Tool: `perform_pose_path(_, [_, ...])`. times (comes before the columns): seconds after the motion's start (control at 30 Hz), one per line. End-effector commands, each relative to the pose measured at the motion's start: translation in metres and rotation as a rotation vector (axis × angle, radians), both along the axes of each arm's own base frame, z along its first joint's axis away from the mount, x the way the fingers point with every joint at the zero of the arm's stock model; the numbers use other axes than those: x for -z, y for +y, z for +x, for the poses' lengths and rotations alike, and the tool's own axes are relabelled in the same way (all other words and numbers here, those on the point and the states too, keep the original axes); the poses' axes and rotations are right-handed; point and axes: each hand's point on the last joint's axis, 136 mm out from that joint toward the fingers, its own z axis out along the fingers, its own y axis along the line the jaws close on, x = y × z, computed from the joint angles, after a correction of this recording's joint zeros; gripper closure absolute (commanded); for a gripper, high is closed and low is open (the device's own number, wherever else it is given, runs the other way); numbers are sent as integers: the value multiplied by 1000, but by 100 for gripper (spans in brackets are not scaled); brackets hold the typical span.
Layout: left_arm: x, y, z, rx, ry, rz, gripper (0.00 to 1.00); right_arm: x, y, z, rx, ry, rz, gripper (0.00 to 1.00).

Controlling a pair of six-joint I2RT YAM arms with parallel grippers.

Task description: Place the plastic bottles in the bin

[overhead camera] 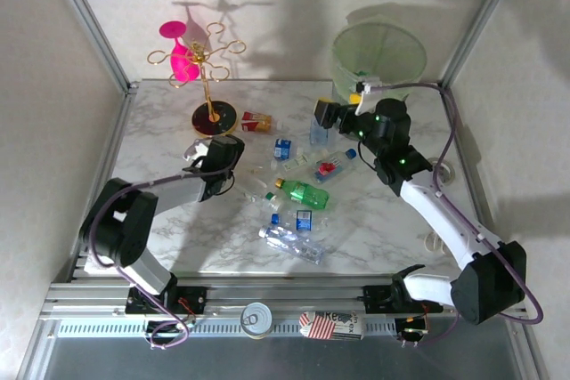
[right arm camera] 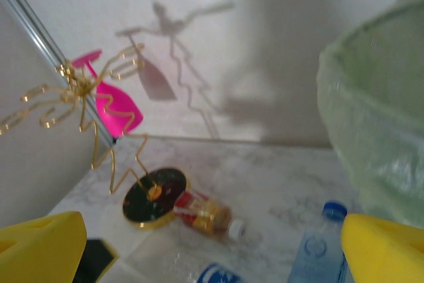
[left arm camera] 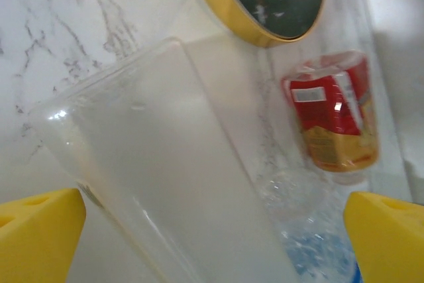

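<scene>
Picking has begun: more plastic bottles point(overhead camera: 303, 193) lie scattered across the middle of the tabletop point(overhead camera: 160, 140), and the bin point(overhead camera: 374, 64) waits at the far right corner. The left hand point(overhead camera: 198, 154) and right hand point(overhead camera: 324, 115) hang wide apart, empty. The next move is likely a descent onto one bottle. The gold stand point(overhead camera: 215, 117) crowds the left; open marble lies elsewhere.

Blk/wht arms point(overhead camera: 134, 220), yellow tool pads point(left arm camera: 40, 230)
</scene>
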Motion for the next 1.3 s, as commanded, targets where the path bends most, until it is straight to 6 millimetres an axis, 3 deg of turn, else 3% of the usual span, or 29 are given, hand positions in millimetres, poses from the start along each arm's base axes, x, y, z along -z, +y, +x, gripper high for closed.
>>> perform_pose_path(0.0, [14,2,8,-53,54,-51,0,0,0,-11,-14,1,23,1])
perform_pose_path(0.33, [48,4,30,-79,171,-4,0,25,-11,-9,41,31,-63,1])
perform_pose_path(0.57, [65,12,24,-129,224,22,4,33,-18,-8,73,35,-90,1])
perform_pose_path(0.9, [83,18,18,-148,271,53,19,31,-23,-7,101,14,-108,1])
perform_pose_path(1.1, [80,24,16,-157,266,72,30,39,-27,-8,113,34,-131,1])
perform_pose_path(1.27, [61,32,16,-177,220,89,38,44,-26,-10,105,47,-127,1])
